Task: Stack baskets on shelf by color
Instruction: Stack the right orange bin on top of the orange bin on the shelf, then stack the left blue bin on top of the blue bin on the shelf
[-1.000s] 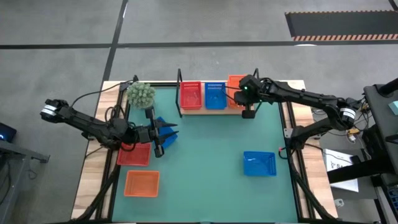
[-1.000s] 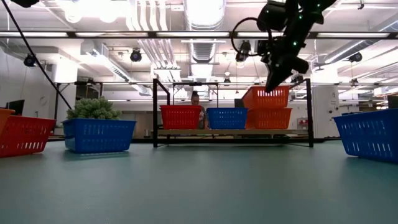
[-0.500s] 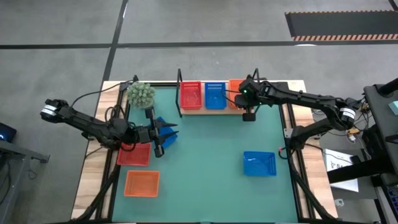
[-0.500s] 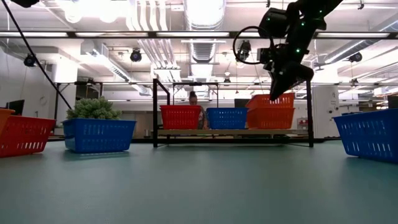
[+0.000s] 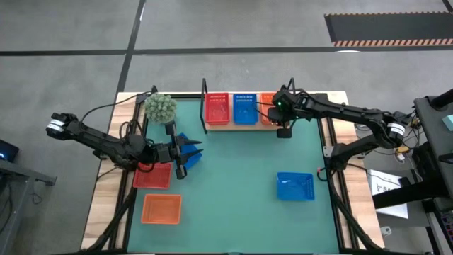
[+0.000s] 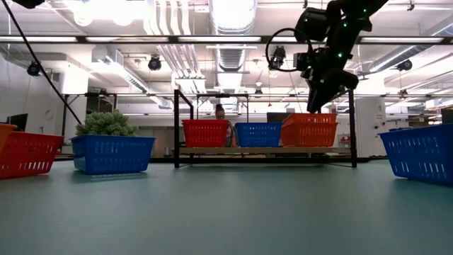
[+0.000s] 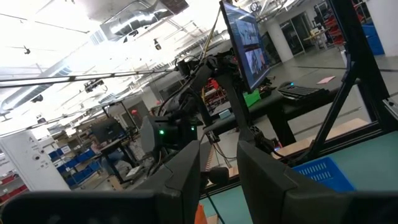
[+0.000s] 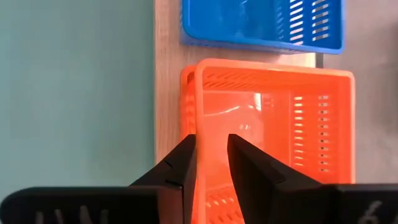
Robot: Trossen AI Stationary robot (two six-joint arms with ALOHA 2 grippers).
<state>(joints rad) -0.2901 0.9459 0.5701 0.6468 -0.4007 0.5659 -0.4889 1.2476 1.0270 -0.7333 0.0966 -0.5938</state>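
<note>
On the shelf (image 5: 236,126) by the table's far edge stand a red basket (image 5: 216,108), a blue basket (image 5: 245,108) and an orange basket (image 8: 273,124) nested in a second orange one. My right gripper (image 8: 211,140) is over the orange pair, partly open around the upper basket's rim. My left gripper (image 5: 188,153) hovers open over a blue basket (image 5: 186,139) at the mat's left side, and nothing lies between its fingers (image 7: 186,168). More baskets rest on the mat: red (image 5: 152,177), orange (image 5: 161,208) and blue (image 5: 295,185). My right gripper has let go of the upper orange basket at the rim of its mat-side wall (image 8: 198,127). One finger (image 8: 245,165) is inside the basket and the other outside. The fingers come from above, slanting in from the table's right. The basket sits level in the lower orange basket (image 6: 309,131) on the shelf.
A green ball-shaped plant (image 5: 161,108) stands at the mat's far left corner. The shelf's black end frames (image 6: 176,127) rise above the baskets. Open green mat (image 5: 233,184) lies between the two arms. A person shows far behind the shelf in the low view.
My right gripper has moved down a little over the shelf. The orange basket it has just released was lifted and tilted above the lower orange one; it has dropped into it and now sits level and nested.
</note>
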